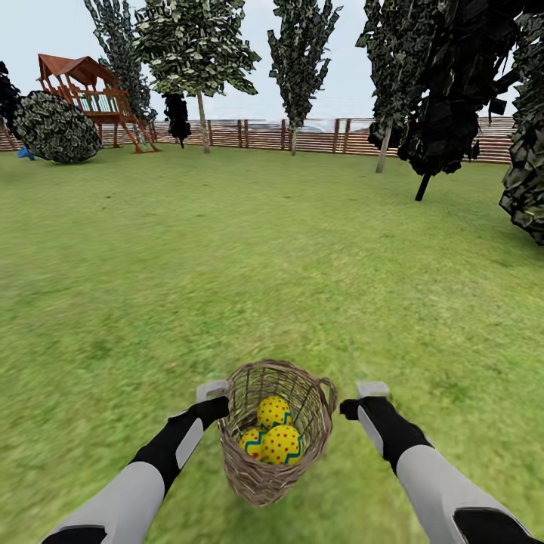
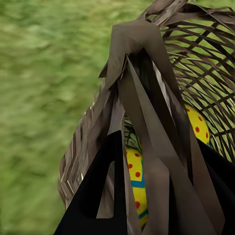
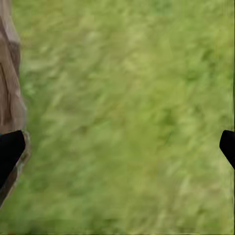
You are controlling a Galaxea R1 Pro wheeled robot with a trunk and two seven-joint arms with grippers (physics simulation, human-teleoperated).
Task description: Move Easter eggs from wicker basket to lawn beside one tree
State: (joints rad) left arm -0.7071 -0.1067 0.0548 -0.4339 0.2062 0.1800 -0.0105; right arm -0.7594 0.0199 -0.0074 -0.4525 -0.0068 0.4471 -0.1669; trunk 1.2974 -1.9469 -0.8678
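Carrying step, judging by wicker basket (image 1: 276, 431) lifted off lawn (image 1: 227, 264), three Easter eggs (image 1: 274, 434) inside. Left gripper (image 2: 142, 196) clamped on rim; right gripper (image 3: 117, 147) spread beside basket. Next: approach one tree (image 1: 202, 121).

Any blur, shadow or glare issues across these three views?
Head view: sharp on the brown woven wicker basket and the yellow dotted eggs, with flat, even light, no glare and no clear cast shadows. Left wrist view: crisp weave against smeared green grass. Right wrist view: soft, blurred grass throughout.
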